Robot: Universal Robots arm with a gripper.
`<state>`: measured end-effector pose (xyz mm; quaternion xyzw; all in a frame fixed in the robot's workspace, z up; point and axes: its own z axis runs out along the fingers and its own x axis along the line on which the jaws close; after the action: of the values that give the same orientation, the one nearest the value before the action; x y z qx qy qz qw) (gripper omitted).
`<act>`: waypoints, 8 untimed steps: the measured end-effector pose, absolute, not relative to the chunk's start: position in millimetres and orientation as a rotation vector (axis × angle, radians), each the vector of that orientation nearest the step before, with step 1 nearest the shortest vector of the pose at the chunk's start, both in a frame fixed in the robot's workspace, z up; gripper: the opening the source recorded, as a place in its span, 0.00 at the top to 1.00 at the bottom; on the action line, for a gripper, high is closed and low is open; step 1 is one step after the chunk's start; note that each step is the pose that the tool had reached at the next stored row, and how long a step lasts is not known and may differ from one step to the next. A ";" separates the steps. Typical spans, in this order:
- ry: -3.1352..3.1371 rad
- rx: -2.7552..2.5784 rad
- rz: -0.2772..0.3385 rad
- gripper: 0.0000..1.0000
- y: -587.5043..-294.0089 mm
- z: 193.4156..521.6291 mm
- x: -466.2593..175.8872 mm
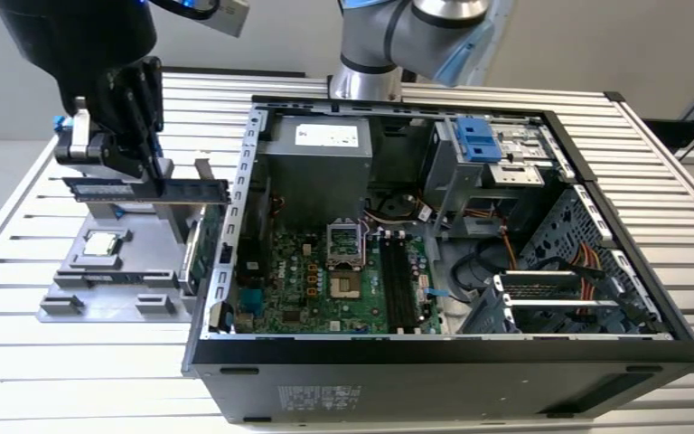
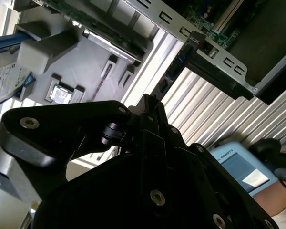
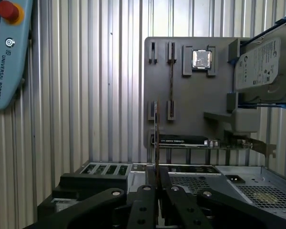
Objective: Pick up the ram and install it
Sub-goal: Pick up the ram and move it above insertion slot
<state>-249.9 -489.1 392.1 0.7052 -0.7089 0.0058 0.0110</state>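
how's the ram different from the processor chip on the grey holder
The ram is a long, narrow stick; the processor chip is small and square. The ram is held on edge in the gripper above the grey holder; the processor chip lies flat in it. Both are computer parts.

1. Table (image 1: 70, 380): pale metal top with slats that run across the exterior view from left to right.
2. Grey fixture (image 1: 106, 303) lies flat at the exterior view's left, just beside the case; cannot tell whether they touch.
3. Open case (image 1: 444, 366) lies on its side and takes up the middle and right.
4. Pendant (image 3: 5, 62) lies on the slats in the first wrist view, well apart from the fixture.
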 end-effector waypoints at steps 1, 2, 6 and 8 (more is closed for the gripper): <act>-2.211 2.200 0.018 1.00 -489.1 392.1 -248.8; -2.211 2.200 0.018 1.00 -489.1 392.1 -247.7; -2.211 2.200 0.018 1.00 -489.1 392.1 -243.6; -2.211 2.200 0.018 1.00 -489.1 392.1 -241.6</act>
<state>-241.6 -489.1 392.1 0.7052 -0.7089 0.0057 0.0110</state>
